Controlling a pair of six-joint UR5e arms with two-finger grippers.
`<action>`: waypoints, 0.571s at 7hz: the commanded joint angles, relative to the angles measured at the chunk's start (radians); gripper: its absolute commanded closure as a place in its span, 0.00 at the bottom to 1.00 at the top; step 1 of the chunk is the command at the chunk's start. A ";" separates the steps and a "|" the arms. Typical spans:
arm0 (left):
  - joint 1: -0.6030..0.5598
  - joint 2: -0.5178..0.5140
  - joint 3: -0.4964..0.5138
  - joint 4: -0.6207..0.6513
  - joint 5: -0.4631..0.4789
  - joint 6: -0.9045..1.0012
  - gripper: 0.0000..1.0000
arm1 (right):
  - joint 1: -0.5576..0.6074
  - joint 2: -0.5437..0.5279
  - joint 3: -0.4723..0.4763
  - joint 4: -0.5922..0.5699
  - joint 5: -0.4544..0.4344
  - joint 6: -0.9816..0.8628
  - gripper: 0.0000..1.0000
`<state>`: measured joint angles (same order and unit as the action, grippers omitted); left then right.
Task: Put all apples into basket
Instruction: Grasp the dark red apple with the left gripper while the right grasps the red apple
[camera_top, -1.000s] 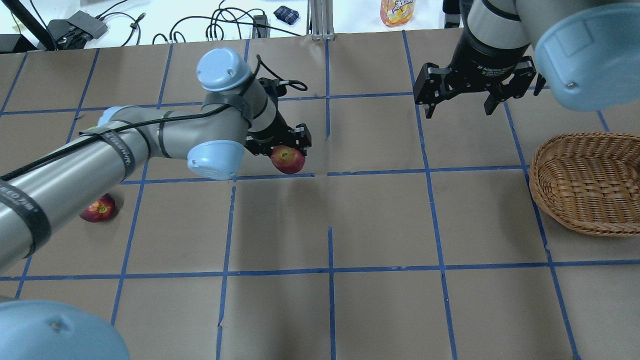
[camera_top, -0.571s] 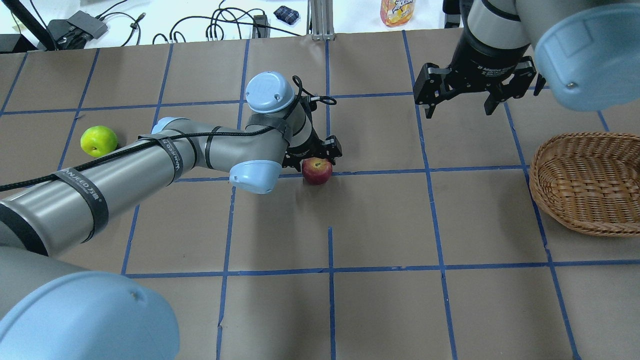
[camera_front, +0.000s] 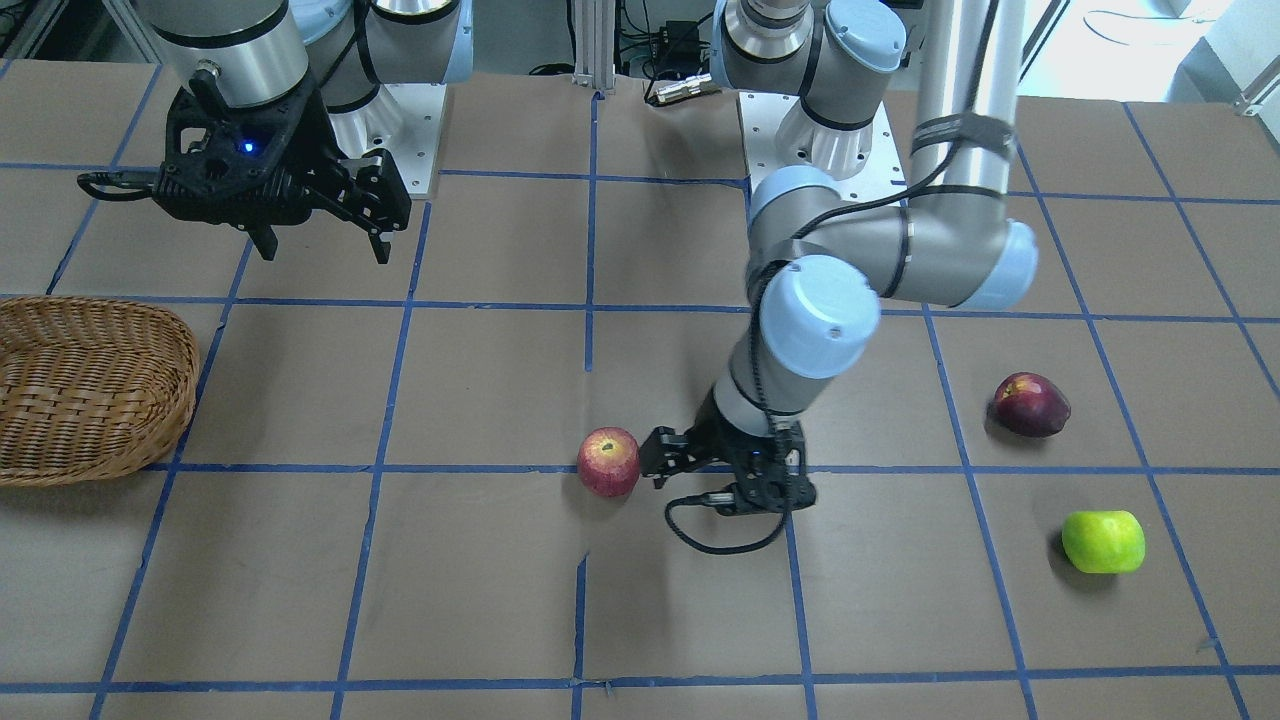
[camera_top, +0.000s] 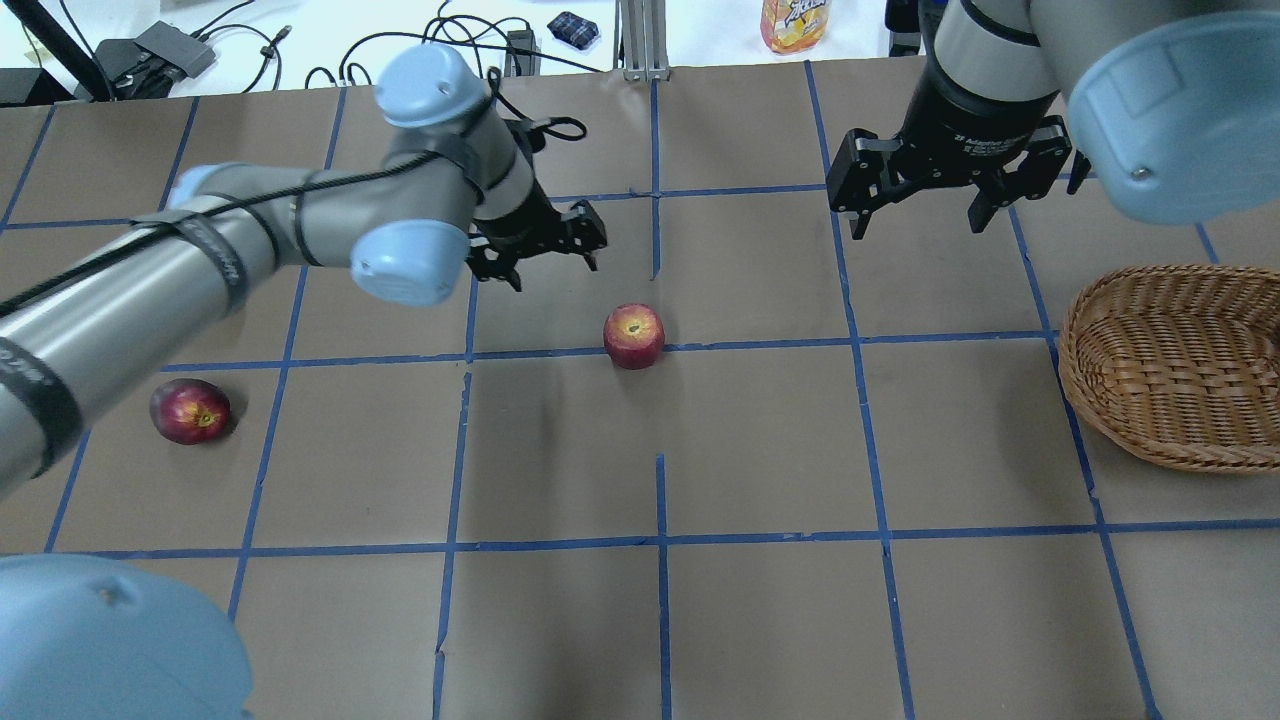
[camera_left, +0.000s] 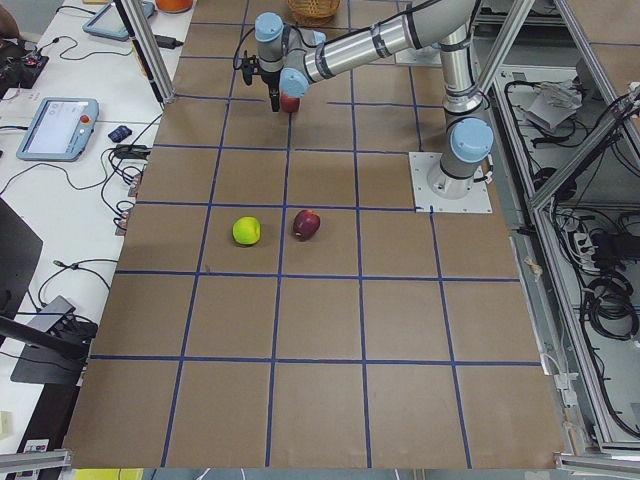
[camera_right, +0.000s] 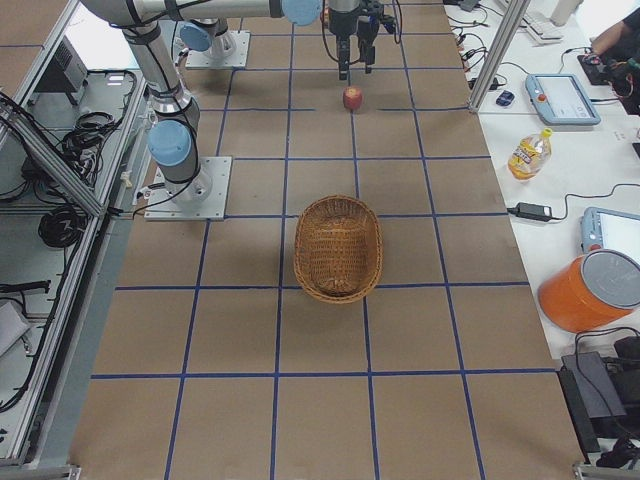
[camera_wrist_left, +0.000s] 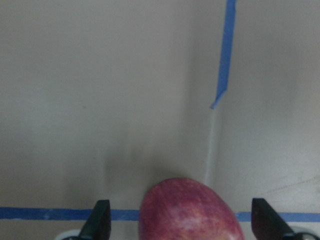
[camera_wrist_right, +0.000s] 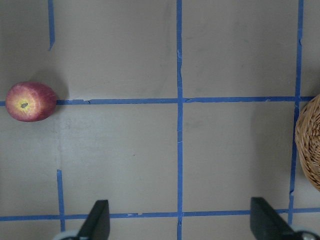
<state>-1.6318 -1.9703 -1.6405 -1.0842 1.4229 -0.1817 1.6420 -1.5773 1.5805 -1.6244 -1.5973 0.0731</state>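
The red apple with yellowish streaks (camera_top: 633, 335) lies free on a blue tape line near the table's middle; it also shows in the front view (camera_front: 608, 462) and the right wrist view (camera_wrist_right: 31, 101). My left gripper (camera_top: 550, 262) is open and empty, close beside it; in the left wrist view the apple (camera_wrist_left: 190, 210) sits between the spread fingers (camera_wrist_left: 97, 222). The maroon apple (camera_top: 190, 411) and the green apple (camera_front: 1103, 541) lie on my left side; the left arm hides the green one in the overhead view. My right gripper (camera_top: 918, 215) hovers open and empty, left of the wicker basket (camera_top: 1170, 365).
The basket (camera_front: 90, 385) holds nothing and sits on the table's right side. Blue tape lines grid the brown table. Beyond the far edge stand an orange drink bottle (camera_top: 795, 22), cables (camera_top: 450, 45) and a metal post (camera_top: 640, 40).
My left gripper carried the red apple to the right, set it down on the tape line, opened and pulled back from it. The right arm has not moved.
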 joint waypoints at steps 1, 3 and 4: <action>0.328 0.071 0.047 -0.227 0.082 0.441 0.00 | 0.016 0.008 0.007 -0.018 0.016 0.090 0.00; 0.536 0.021 0.021 -0.226 0.190 0.594 0.00 | 0.181 0.162 0.007 -0.242 -0.001 0.279 0.00; 0.558 0.016 -0.008 -0.218 0.232 0.623 0.00 | 0.267 0.272 0.006 -0.365 -0.031 0.386 0.00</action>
<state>-1.1366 -1.9403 -1.6215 -1.3053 1.5882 0.3851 1.8030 -1.4241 1.5870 -1.8402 -1.6006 0.3402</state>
